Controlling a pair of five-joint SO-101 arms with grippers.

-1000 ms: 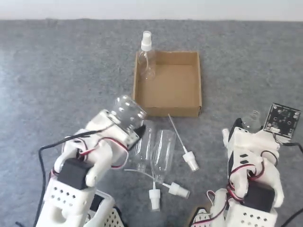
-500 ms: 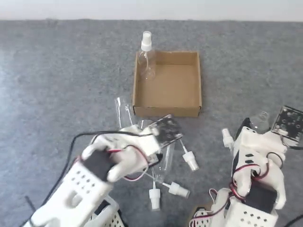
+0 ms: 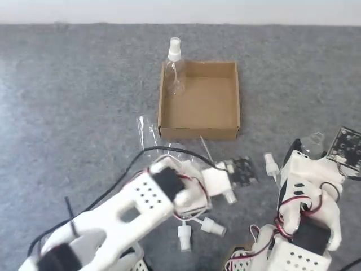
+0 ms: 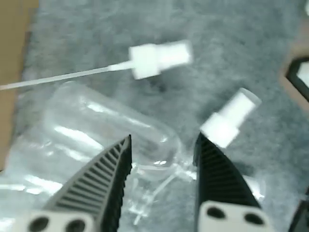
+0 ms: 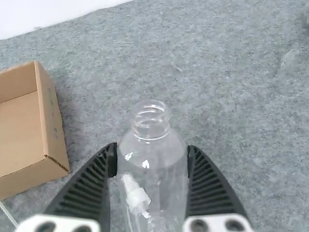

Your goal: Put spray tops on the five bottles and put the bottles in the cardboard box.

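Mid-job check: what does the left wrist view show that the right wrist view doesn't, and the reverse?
Left wrist: the open left gripper above lying bottles, with two loose spray tops on the carpet, one trailing its long tube. Right wrist: the right gripper shut on an upright bottle whose neck is bare. Both: the carpet and part of the box.

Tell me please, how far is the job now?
Done: one capped bottle stands in the cardboard box. In hand: the right end effector grips an uncapped bottle; the left end effector hangs open over a lying bottle and loose spray tops. Left: capping and boxing every other bottle.
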